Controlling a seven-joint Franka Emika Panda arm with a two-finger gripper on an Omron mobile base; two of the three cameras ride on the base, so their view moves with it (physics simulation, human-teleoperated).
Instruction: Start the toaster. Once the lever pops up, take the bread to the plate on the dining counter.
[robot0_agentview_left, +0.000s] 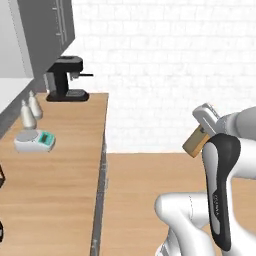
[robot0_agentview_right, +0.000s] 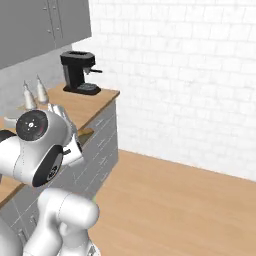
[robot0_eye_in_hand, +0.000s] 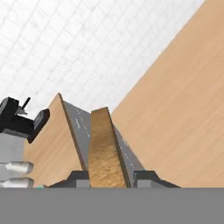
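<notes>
A tan slice of bread (robot0_agentview_left: 194, 143) with a darker crust is clamped between my gripper's (robot0_agentview_left: 202, 132) fingers, held in the air above the wooden floor, to the right of the worktop's end. In the hand view the bread (robot0_eye_in_hand: 105, 148) stands edge-on between the two dark fingertips (robot0_eye_in_hand: 78, 177) of the gripper (robot0_eye_in_hand: 111, 178). From the right base view only a thin sliver of the bread (robot0_agentview_right: 85, 133) shows beside the gripper (robot0_agentview_right: 76, 134). The toaster, its lever, the plate and the dining counter are out of view.
A wood worktop (robot0_agentview_left: 60, 170) with grey drawers runs along the left. On it stand a black coffee machine (robot0_agentview_left: 67, 80), two pale bottles (robot0_agentview_left: 30, 111) and a small kitchen scale (robot0_agentview_left: 34, 141). Grey wall cabinets (robot0_agentview_right: 45, 22) hang above. The wooden floor (robot0_agentview_left: 145, 190) lies to the right, with a white brick wall behind.
</notes>
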